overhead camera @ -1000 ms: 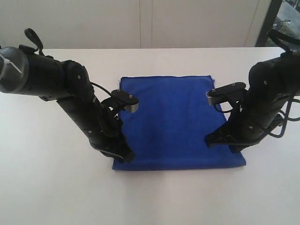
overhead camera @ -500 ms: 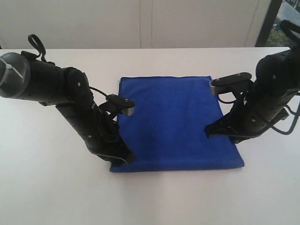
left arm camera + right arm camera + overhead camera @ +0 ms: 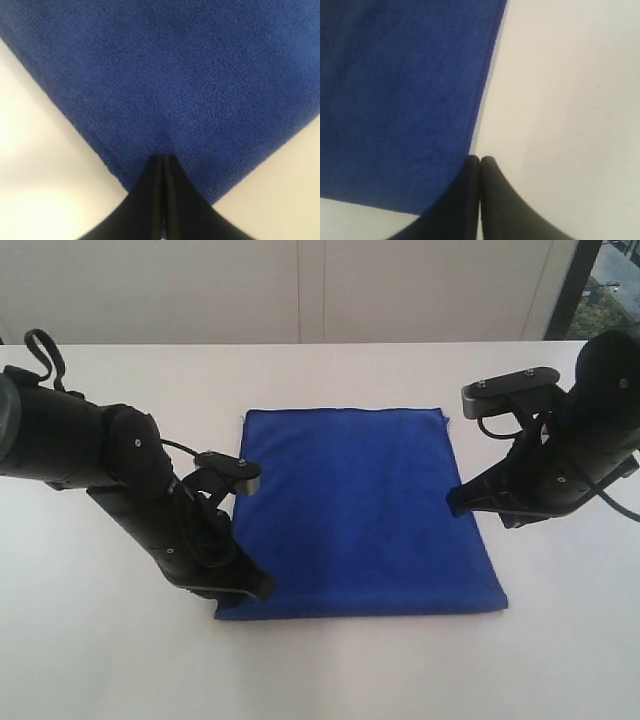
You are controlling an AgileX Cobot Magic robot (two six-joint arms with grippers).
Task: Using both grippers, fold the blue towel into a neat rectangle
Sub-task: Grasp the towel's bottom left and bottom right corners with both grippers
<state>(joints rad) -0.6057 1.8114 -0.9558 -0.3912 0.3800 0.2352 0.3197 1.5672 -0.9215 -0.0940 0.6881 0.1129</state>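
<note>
There's your blue towel (image 3: 365,505), flat in the middle of the white table (image 3: 330,365), hems straight and all four corners showing. It reads as a tidy rectangle already, but you can't see how many layers are stacked in it, so I'd call the fold either finished or one pass short. Your left gripper (image 3: 258,587) is down at the near-left corner, jaws nearly closed. The tips rest over the cloth just inside that corner, with the towel's corner most likely pinched between them. Your right gripper (image 3: 455,502) is at the right hem, close to the near-right corner. Its jaws are fully closed and hold nothing, and the tips hover well above the table, near the hem. On edges, the near hem runs clean from corner to corner, and the right hem lies below your right fingertips. For room, bare table shows on every side of the cloth, widest to the far left and far right. The only thing in the way is your left arm, slanting along the left hem. If another fold is wanted, I'd expect the right jaws to need opening first.
</note>
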